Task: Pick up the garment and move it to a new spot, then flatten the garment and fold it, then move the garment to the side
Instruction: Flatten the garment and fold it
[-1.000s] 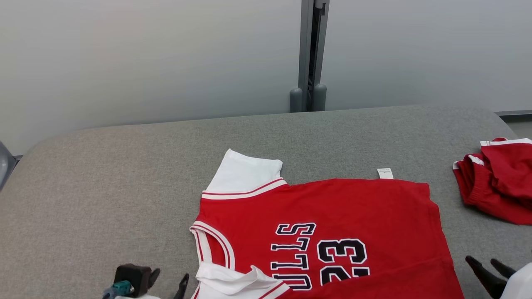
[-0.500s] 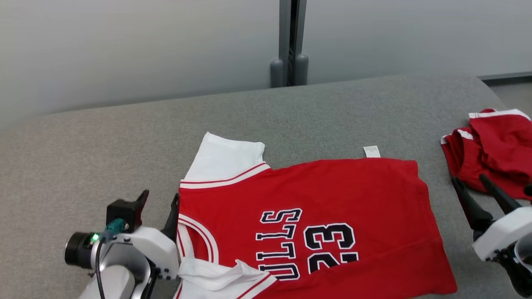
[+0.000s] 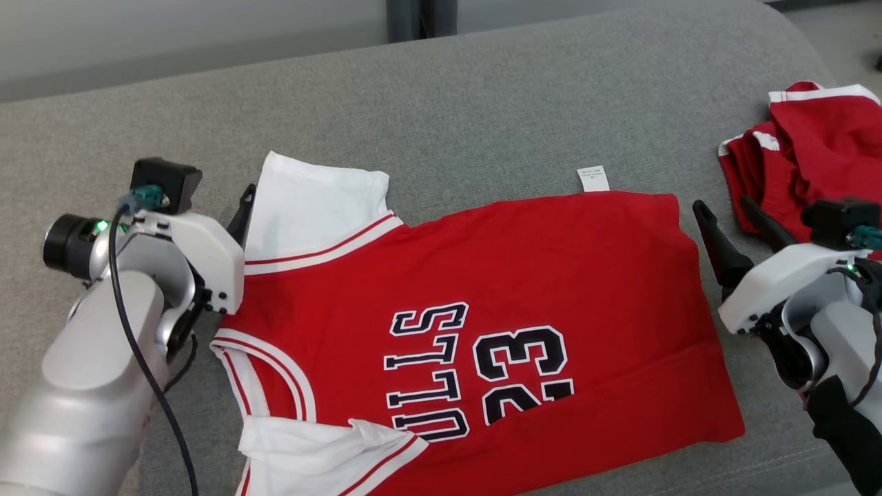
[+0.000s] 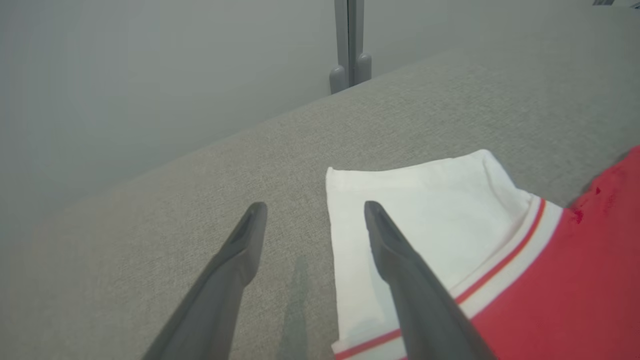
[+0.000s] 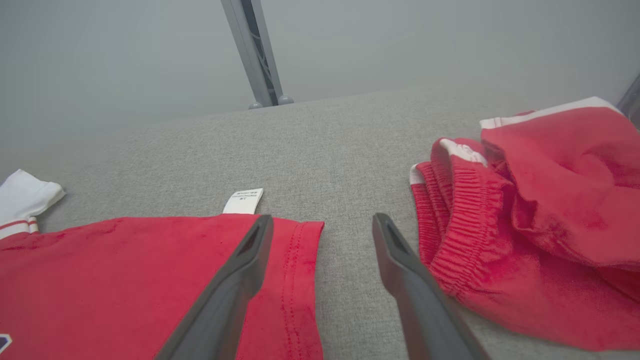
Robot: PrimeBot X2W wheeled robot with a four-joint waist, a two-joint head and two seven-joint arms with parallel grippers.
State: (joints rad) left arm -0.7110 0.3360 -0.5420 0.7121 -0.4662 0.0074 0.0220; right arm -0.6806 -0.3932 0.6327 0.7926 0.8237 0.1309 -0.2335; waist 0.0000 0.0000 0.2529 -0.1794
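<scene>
The garment [image 3: 524, 275] is a red jersey with white sleeves and dark lettering, lying flat and sideways on the grey table [image 3: 482, 89]. My left gripper [image 4: 315, 205] is open at the far white sleeve [image 4: 425, 210]. One finger is over the sleeve's edge, the other over bare table. My right gripper [image 3: 722, 203] is open at the garment's far hem corner, near the white label [image 3: 593, 178]. In the right wrist view its left finger [image 5: 240, 270] lies over the red hem and its right finger over the grey gap. Neither gripper holds anything.
A crumpled pair of red shorts [image 3: 806, 151] with white trim lies just right of my right gripper, close to its right finger. A grey wall and a grey post [image 5: 252, 55] stand behind the table's far edge. The near sleeve [image 3: 324, 448] is rumpled.
The head camera has tilted down, shifting the whole picture. Both arms have reached forward along the jersey's sides, the left to the far sleeve, the right to the far hem corner.
</scene>
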